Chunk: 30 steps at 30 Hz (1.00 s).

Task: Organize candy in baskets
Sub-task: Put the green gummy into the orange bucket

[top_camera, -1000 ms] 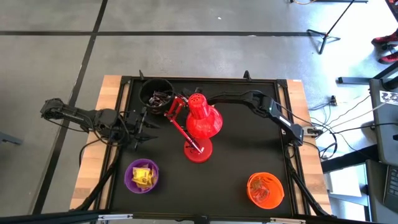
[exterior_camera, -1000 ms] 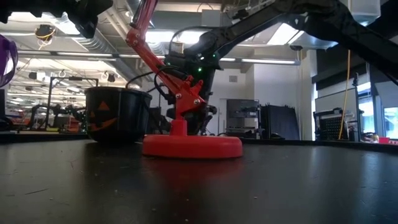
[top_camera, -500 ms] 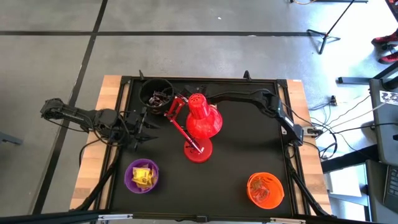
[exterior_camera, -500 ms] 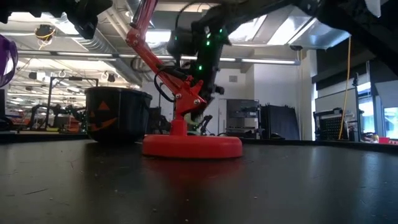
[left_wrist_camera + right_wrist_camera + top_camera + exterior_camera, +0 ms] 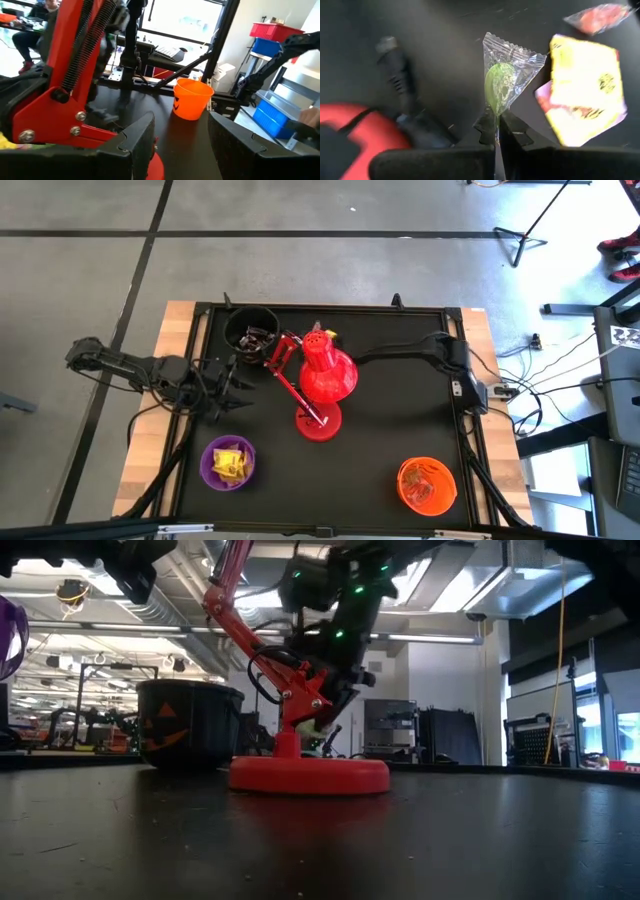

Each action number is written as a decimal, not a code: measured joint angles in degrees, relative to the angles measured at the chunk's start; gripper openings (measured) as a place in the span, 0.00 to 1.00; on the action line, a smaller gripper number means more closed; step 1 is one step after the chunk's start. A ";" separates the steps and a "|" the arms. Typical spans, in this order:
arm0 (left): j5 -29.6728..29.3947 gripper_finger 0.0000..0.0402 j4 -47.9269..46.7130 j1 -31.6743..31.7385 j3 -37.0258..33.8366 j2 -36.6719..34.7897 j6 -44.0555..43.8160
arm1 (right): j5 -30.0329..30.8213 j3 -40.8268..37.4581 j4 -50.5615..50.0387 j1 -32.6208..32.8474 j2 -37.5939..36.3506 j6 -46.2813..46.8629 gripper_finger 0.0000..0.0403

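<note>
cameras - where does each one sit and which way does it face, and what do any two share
High view: above the table, straight down; both arms, left gripper open beside the red lamp.
Low view: table height, looking across at the lamp base and black bucket; an arm reaches down behind.
Left wrist view: past its open fingers toward the orange bucket.
Right wrist view: right gripper shut on a green candy, beside a yellow candy.
High and low views share the lamp and black bucket.
</note>
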 joint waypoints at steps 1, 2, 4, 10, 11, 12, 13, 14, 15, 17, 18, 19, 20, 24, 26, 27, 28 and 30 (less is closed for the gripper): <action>0.00 0.43 0.01 -0.18 0.00 0.00 -0.11 | -0.02 -2.57 1.72 0.45 -1.80 0.95 0.00; -0.01 0.43 0.00 -0.33 0.00 0.00 -0.13 | -0.15 -5.48 3.28 0.89 -3.64 2.01 0.00; -0.53 0.43 0.00 -0.57 0.00 0.02 -0.15 | -0.25 -11.23 7.31 1.70 -7.78 4.23 0.00; -1.60 0.43 -0.08 -0.78 0.00 0.01 -0.13 | -0.85 -26.32 14.26 6.23 -22.06 11.05 0.00; -1.84 0.43 -0.11 -0.78 0.00 0.02 -0.13 | -0.92 -28.02 14.45 7.64 -24.37 11.23 0.00; -2.05 0.43 -0.09 -0.78 0.00 0.00 -0.13 | -0.95 -29.42 14.47 9.24 -26.60 11.32 0.00; -2.45 0.43 -0.09 -0.79 0.00 0.00 -0.13 | -1.01 -30.56 14.32 11.03 -28.59 11.36 0.00; -2.73 0.43 -0.09 -0.81 0.00 0.02 -0.10 | -1.00 -31.49 14.37 13.08 -30.56 11.34 0.00; -2.91 0.43 -0.09 -0.78 0.00 0.00 0.04 | -1.02 -32.22 14.33 15.31 -32.45 11.32 0.00; -3.03 0.43 -0.09 -0.81 0.00 0.00 0.09 | -1.02 -32.78 14.13 20.16 -35.17 11.31 0.00; -3.04 0.43 -0.09 -0.81 0.00 0.02 0.09 | -1.04 -32.79 14.19 22.74 -36.33 11.36 0.00; -3.06 0.43 -0.09 -0.81 0.00 0.01 0.09 | -0.94 -32.79 14.53 25.24 -37.28 11.48 0.00; -3.06 0.43 -0.07 -0.81 0.00 0.00 0.09 | -0.58 -32.79 15.14 27.67 -38.07 11.77 0.00; -3.06 0.43 -0.07 -0.81 0.00 0.00 0.06 | 0.47 -32.76 14.86 36.11 -40.68 15.50 0.00; -3.08 0.43 -0.05 -0.81 0.00 0.00 -0.08 | 0.46 -32.76 14.49 39.62 -41.50 18.51 0.00; -3.16 0.43 -0.02 -0.81 0.00 0.00 -0.10 | 0.46 -32.76 14.14 41.12 -41.72 19.82 0.01; -3.29 0.43 -0.01 -0.81 0.00 0.00 -0.12 | 0.33 -32.76 13.94 42.46 -41.91 20.69 0.01; -3.46 0.43 0.04 -0.81 0.00 0.00 -0.19 | -0.73 -32.76 13.11 44.79 -42.14 22.85 0.01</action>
